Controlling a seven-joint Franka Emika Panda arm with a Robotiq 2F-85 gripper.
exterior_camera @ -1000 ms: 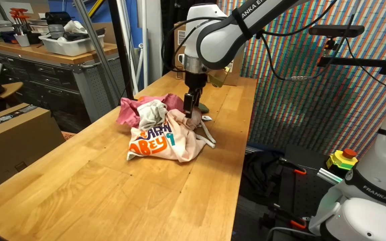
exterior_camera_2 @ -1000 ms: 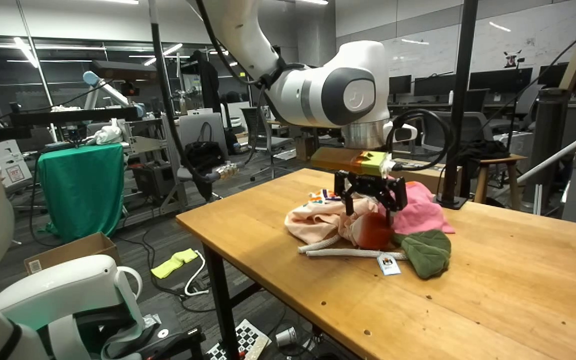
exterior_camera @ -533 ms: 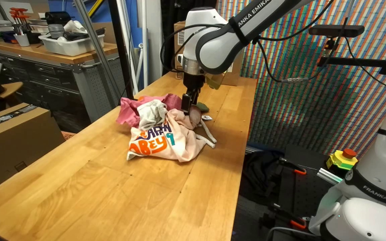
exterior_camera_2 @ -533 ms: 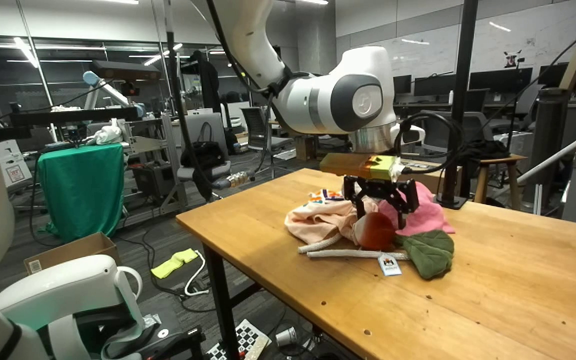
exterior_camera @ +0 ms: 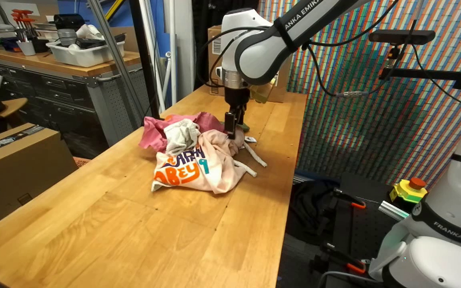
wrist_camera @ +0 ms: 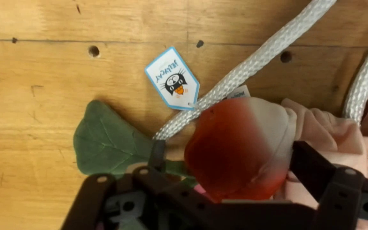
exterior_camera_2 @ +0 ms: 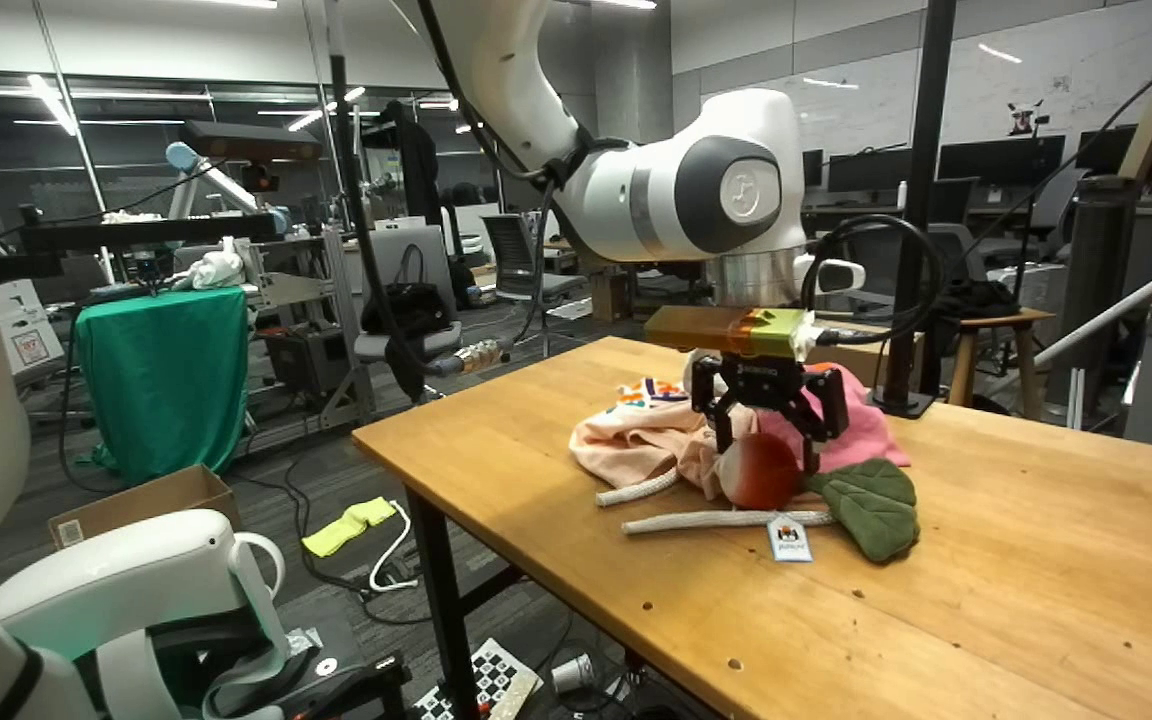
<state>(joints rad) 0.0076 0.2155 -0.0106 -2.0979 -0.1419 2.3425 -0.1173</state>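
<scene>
Plush radish [wrist_camera: 228, 153] is lying under the gripper [exterior_camera_2: 767, 452], whose spread jaws are straddling but not gripping it; centring on the plump, stuffed body and sparing the braided cord [wrist_camera: 248, 68] is looking wise. A stitched leaf [wrist_camera: 107, 140] and wrinkled peach cloth [exterior_camera: 222, 176] are flanking it on the wooden worktop [exterior_camera_2: 1036, 590].

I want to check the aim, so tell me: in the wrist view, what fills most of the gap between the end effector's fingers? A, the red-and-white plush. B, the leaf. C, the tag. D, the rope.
A: the wrist view shows the red-and-white plush between the open fingers of the end effector, with the leaf mostly past one finger and the tag outside the gap.
</scene>
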